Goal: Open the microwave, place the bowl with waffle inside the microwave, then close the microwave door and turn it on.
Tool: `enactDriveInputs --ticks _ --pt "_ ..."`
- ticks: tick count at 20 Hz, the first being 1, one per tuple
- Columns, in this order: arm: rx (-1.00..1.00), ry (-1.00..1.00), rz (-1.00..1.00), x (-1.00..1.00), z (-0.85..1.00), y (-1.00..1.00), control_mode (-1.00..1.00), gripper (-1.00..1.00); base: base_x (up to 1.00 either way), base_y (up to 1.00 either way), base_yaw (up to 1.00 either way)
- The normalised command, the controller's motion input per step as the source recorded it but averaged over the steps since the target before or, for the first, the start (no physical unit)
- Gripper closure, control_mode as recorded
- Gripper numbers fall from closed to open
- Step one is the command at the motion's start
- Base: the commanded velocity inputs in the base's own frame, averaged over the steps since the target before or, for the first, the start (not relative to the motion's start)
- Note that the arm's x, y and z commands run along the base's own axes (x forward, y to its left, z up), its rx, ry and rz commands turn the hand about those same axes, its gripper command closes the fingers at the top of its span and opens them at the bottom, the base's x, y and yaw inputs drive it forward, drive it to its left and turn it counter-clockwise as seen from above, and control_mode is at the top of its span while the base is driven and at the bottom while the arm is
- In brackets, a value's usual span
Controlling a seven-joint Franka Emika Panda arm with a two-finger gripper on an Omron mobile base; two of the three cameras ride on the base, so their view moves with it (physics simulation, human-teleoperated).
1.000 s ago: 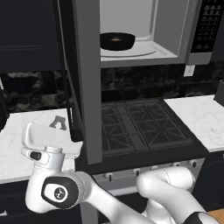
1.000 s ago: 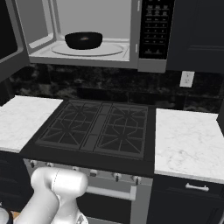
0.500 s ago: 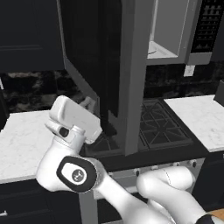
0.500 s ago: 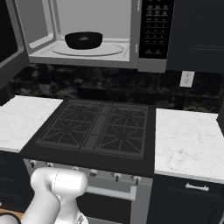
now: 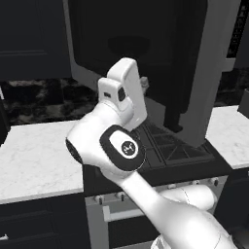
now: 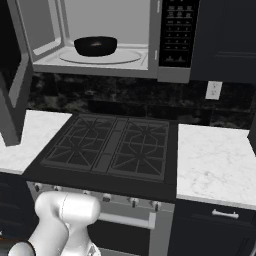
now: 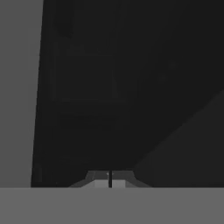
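The microwave (image 6: 100,35) hangs over the stove with its pale cavity showing. The black bowl (image 6: 95,46) sits on the turntable inside; the waffle in it is too dim to make out. The microwave door (image 5: 146,44) stands partly swung across the opening, and its grey frame (image 6: 11,100) shows at the left edge of the right base view. My hand (image 5: 125,92) is raised against the door's outer face. In the hand view my gripper (image 7: 109,179) is shut, holds nothing, and sits close to the door's dark glass (image 7: 131,87).
A black gas stove (image 6: 110,147) lies below the microwave, with white marble counters to the left (image 6: 20,145) and right (image 6: 215,160). The black button panel (image 6: 175,35) is on the microwave's right side. A wall outlet (image 6: 213,90) sits on the dark backsplash. Dark cabinets surround it.
My hand has risen from low over the left counter up against the door. The door has swung from edge-on and wide open to partly across the opening.
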Motion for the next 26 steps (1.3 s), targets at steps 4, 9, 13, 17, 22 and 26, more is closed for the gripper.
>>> enactDriveInputs --ticks 4,9,13,17,22,26 --pt "0.31 0.35 0.03 0.35 0.61 -1.00 -1.00 1.00 0.00 0.00 0.00" --pt "0.23 0.33 0.12 0.68 0.19 -1.00 -1.00 1.00 0.00 0.00 0.00" --pt "0.10 0.26 0.26 1.00 -0.05 -0.83 -1.00 1.00 0.00 0.00 0.00" --pt "0.03 0.15 0.27 1.00 -0.12 -0.46 -1.00 1.00 0.00 0.00 0.00" --pt "0.08 0.02 0.26 1.00 -0.01 -0.35 -1.00 1.00 0.00 0.00 0.00" --pt "0.10 0.00 0.24 1.00 -0.01 -0.30 -1.00 1.00 0.00 0.00 0.00"
